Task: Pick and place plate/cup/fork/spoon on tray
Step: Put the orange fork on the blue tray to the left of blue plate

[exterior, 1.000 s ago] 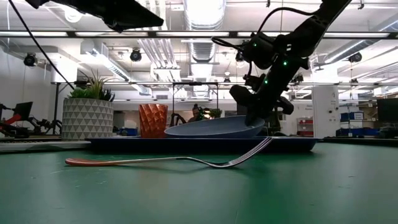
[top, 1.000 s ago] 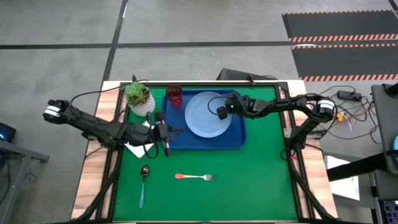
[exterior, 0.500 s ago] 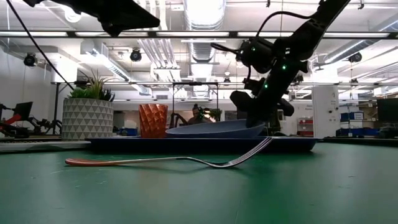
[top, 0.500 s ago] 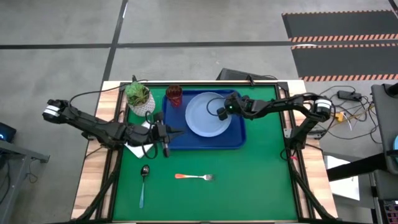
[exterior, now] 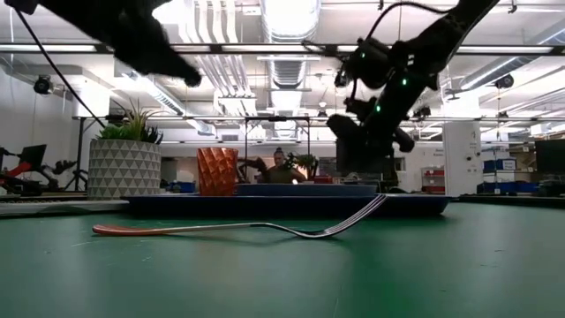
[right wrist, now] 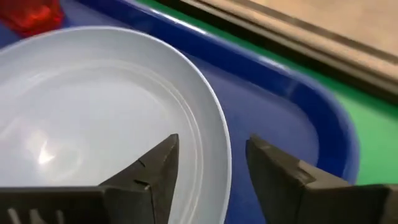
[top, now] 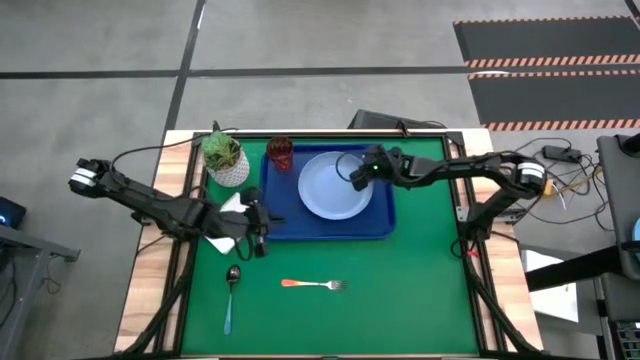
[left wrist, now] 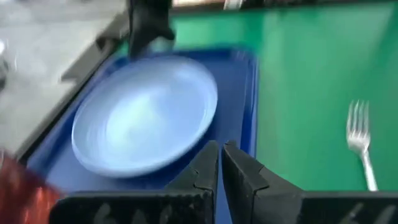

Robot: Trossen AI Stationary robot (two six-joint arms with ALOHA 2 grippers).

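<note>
High view shows the bench under a green mat, with the deep-blue tray lying toward its far side, well apart from the cutlery on the near half. The light-blue plate rests flat inside the tray, filling its right part, and the dark-red cup stands upright in the tray's far left corner, just beside the plate. A white pot with a green plant stands on the mat just left of the tray, near the cup. The right end effector hovers at the plate's right rim with its fingers spread; in the right wrist view the two dark fingers straddle the rim with a gap on either side, gripping nothing. The left end effector sits at the tray's near left corner, its fingers pressed together and empty, as the left wrist view shows. The fork, with orange handle and silver tines, lies on the mat in front of the tray, tines pointing right. The spoon, light-blue handled, lies left of the fork, its dark bowl toward the tray.
</note>
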